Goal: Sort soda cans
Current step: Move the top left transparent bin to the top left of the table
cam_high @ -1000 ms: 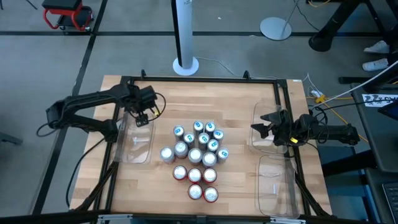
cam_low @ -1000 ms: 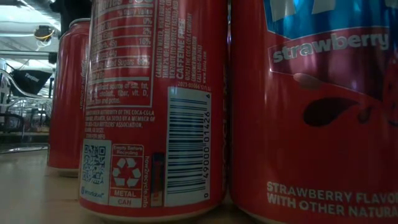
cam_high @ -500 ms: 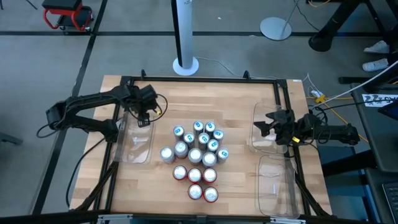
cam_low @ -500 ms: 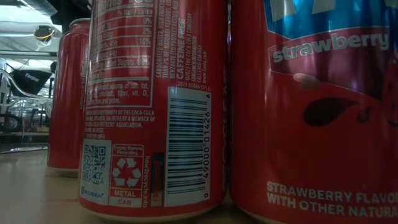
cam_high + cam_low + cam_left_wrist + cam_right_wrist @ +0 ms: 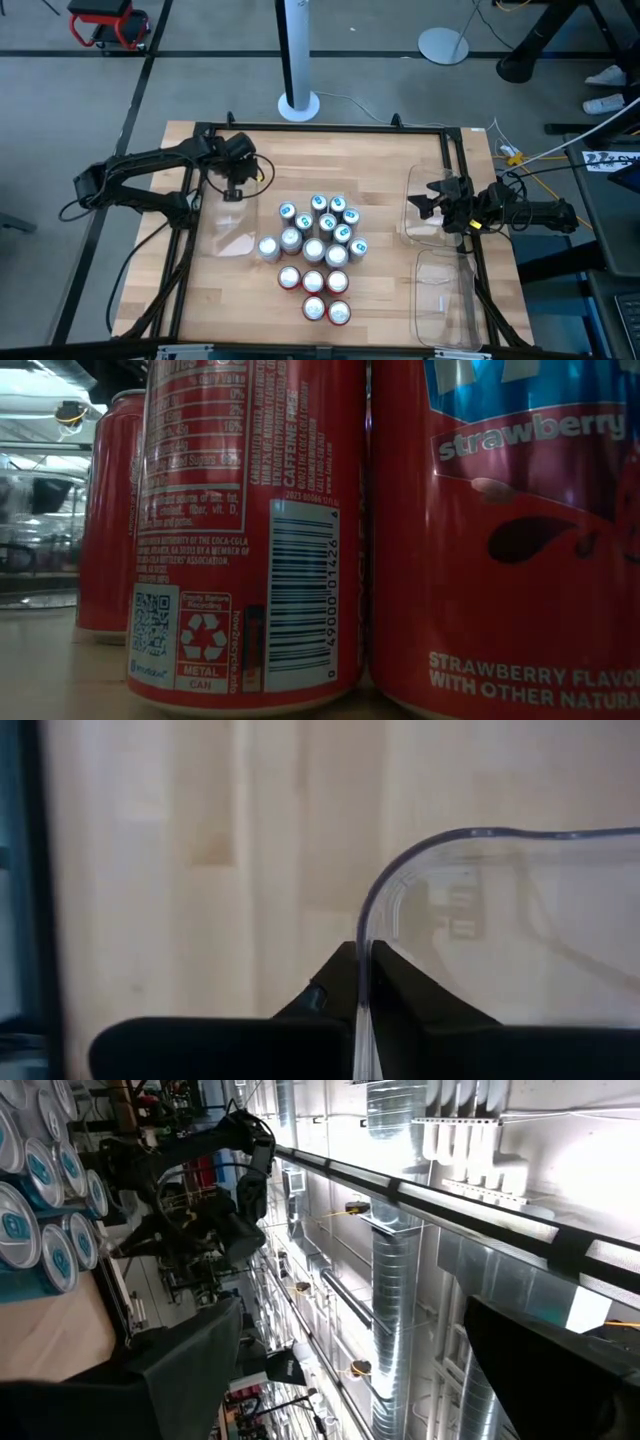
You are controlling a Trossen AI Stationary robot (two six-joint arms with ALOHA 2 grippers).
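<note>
Nearest the low camera, red soda cans (image 5: 250,530) are standing upright on the worktop (image 5: 390,310), front of the cluster; teal and silver ones are sitting just behind, all touching or nearly. Cans look rigid, thin-walled, smooth, probably slippery and dentable; best taken around the mid-side, outer ones first. Beside the cluster, the left claw (image 5: 365,982) is pinching together on the rim of a clear tub (image 5: 500,920), fingers either side of the wall. On the cluster's other side, the right claw (image 5: 428,200) is hanging spread apart, empty, over another clear tub (image 5: 415,235).
</note>
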